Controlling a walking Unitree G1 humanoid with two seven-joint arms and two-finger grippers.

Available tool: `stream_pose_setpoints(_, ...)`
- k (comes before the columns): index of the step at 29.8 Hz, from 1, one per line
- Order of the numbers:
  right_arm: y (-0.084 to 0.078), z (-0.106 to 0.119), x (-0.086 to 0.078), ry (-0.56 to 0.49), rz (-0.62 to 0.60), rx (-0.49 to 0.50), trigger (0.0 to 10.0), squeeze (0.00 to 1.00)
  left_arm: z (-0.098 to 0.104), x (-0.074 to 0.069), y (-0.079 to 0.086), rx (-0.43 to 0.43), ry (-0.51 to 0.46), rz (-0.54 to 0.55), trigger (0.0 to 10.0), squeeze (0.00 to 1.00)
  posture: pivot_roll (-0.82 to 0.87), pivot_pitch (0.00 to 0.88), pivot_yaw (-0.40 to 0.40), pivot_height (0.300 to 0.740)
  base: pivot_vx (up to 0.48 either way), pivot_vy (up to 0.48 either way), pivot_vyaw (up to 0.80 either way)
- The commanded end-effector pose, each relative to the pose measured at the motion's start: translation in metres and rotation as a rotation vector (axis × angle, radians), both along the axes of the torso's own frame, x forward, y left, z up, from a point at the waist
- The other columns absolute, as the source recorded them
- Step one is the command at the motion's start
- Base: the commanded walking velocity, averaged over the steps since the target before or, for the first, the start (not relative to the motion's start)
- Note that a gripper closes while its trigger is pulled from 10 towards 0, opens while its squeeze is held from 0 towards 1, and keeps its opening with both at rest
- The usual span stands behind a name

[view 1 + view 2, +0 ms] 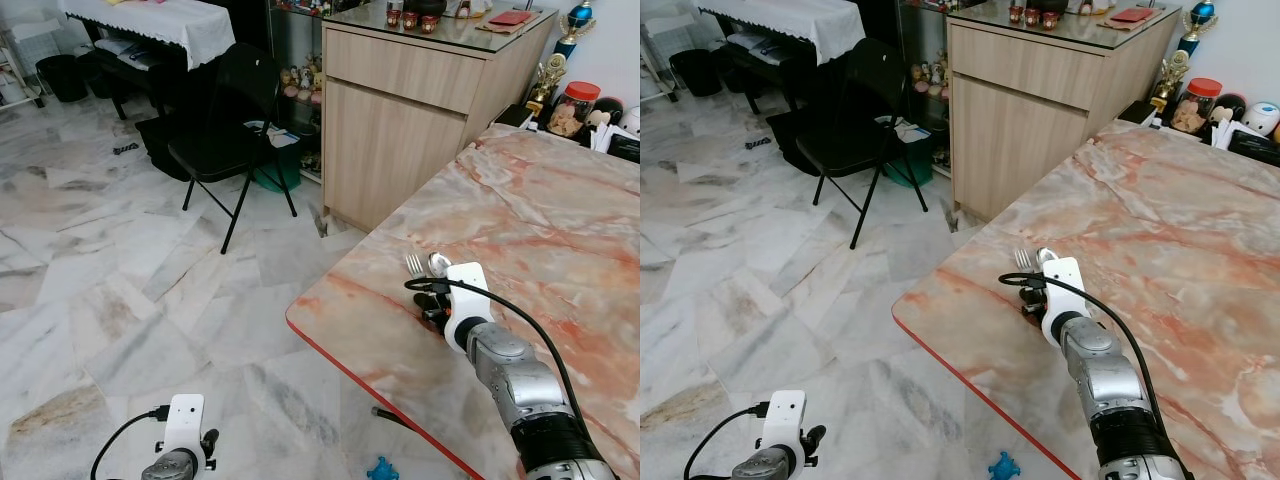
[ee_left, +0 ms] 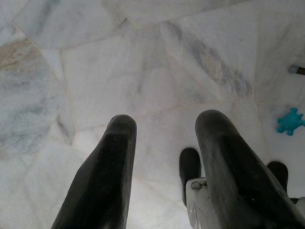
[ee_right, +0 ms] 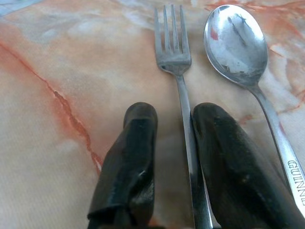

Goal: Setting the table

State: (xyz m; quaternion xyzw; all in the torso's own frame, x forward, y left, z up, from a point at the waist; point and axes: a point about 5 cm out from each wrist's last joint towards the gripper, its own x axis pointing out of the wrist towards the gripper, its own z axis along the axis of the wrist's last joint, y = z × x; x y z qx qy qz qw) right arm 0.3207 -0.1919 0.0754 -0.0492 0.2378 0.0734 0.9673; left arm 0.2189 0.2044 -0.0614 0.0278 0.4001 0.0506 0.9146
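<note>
— Where did the cutlery lie?

— A silver metal fork point(image 3: 177, 62) and a polished silver spoon point(image 3: 236, 43) lay side by side on the pink-veined marble table point(image 1: 560, 230), near its red-trimmed corner. The right gripper point(image 3: 174, 143) rested low over the fork, its two black fingers point(image 3: 131, 157) parted, one on either side of the handle, which ran just beside the finger nearer the spoon. The silver right arm reached forward across the tabletop, wrist tilted downward, a black cable looping over it.

— Any lettering?

— The spoon's handle was stamped "GUINNE", the rest cut off at the frame edge.

— And the other arm?

— The left gripper point(image 2: 164, 157) hung idle over the white marble floor point(image 1: 120, 290), fingers apart, holding nothing. A small turquoise toy point(image 2: 290, 121) lay on the tiles nearby. Beyond stood a black folding chair point(image 1: 225, 120) and a light wood cabinet point(image 1: 400, 110); the trophies and jars behind the table were too small to read.
</note>
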Motion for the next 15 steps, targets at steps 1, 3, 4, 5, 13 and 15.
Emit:
stream_pose_setpoints(1,-0.0018,0.0018,0.0018,-0.011,-0.014,-0.003,0.0,0.0,-0.0022,-0.0036,0.0014,-0.001,0.02,0.002,10.0,0.0,0.06,0.021,0.026,0.74,0.0,0.0,0.0)
stream_pose_setpoints(3,-0.0016,0.0018,0.0018,-0.012,-0.013,-0.002,0.0,0.0,-0.0023,-0.0037,0.0013,0.0,0.02,0.001,10.0,0.0,0.06,0.021,0.026,0.74,0.0,0.0,0.0)
stream_pose_setpoints(4,-0.0014,0.0013,0.0017,-0.012,-0.014,-0.001,0.0,0.0,-0.0023,-0.0037,0.0014,0.0,0.021,0.001,10.0,0.0,0.06,0.021,0.026,0.74,0.0,0.0,0.0)
stream_pose_setpoints(5,-0.0008,0.0005,0.0015,-0.011,-0.013,-0.002,0.0,0.0,-0.0023,-0.0038,0.0014,0.0,0.021,0.001,10.0,0.0,0.06,0.02,0.027,0.74,0.0,0.0,0.0)
stream_pose_setpoints(13,0.0056,-0.0022,0.0002,-0.009,0.007,0.005,0.0,0.0,-0.0024,-0.0037,0.001,0.0,0.022,0.002,10.0,0.0,0.06,0.02,0.025,0.74,0.0,0.0,0.0)
stream_pose_setpoints(15,0.0056,-0.0021,0.0004,-0.01,0.008,0.004,0.0,0.0,-0.0024,-0.0036,0.0009,0.001,0.022,0.001,10.0,0.0,0.06,0.02,0.025,0.74,0.0,0.0,0.0)
